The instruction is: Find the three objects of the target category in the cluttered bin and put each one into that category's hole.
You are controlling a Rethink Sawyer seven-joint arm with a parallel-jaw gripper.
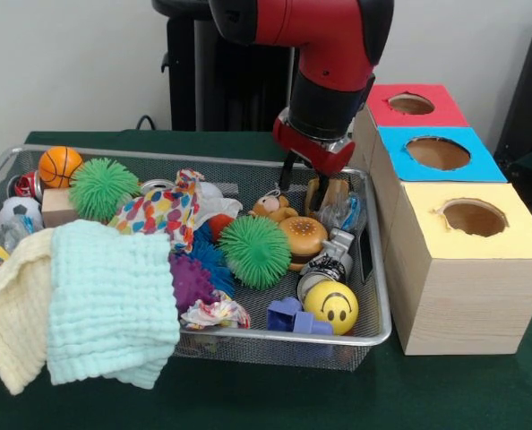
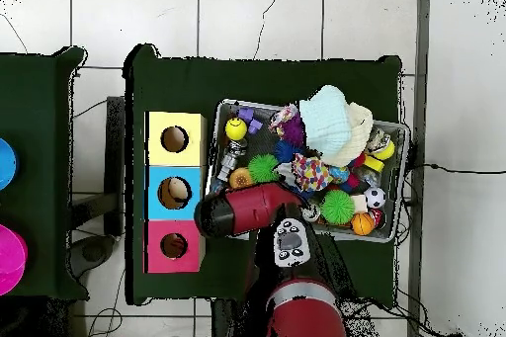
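Observation:
The silver mesh bin is full of toys. My gripper is down inside its far right corner, over a tan thing that I cannot identify. A small tan plush animal lies just left of the gripper, beside a burger toy. The striped tiger does not show. The red-topped hole is on the farthest box to the right of the bin. In the overhead view the arm hides the gripper at the bin's lower left corner, next to the red hole.
Blue-topped and yellow-topped holes sit nearer the camera. Something tan lies in the blue hole. The bin holds green spiky balls, a purple one, patterned knots, a smiley ball, a basketball and draped cloths.

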